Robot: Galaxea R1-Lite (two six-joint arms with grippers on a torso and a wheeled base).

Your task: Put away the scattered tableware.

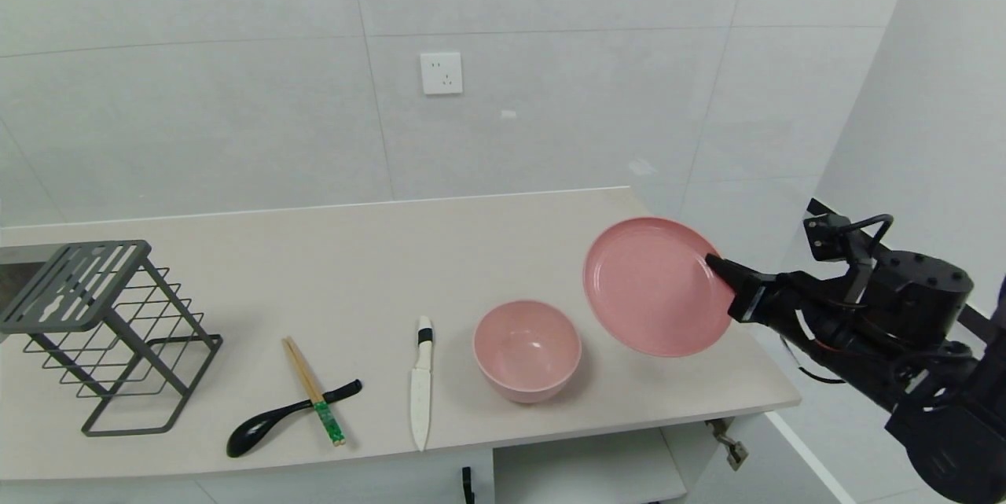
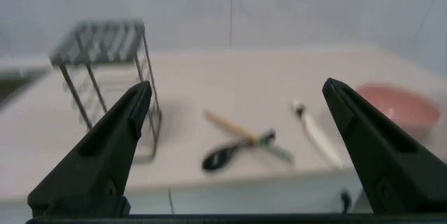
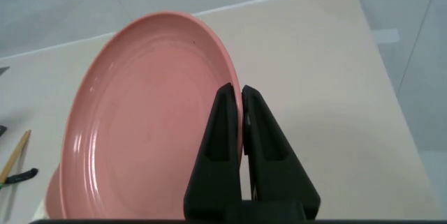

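Pink round plastic plate (image 1: 652,288) clamped at its rim, tilted, by right claw (image 1: 714,262) | left claw (image 2: 236,88) apart | lift clear to right of pink round bowl (image 1: 526,347)

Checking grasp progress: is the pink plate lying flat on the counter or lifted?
Lifted, tilted: the right gripper pinches the pink plate at its rim, above the counter.

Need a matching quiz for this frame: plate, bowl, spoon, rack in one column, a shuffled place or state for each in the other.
1 plate
2 bowl
3 spoon
4 rack

A crossed with the chopsticks
B tilted, clamped at its rim by the right gripper
C at the left end of the counter
D upright on the counter, between knife and plate

Pairs: 1-B, 2-D, 3-A, 4-C
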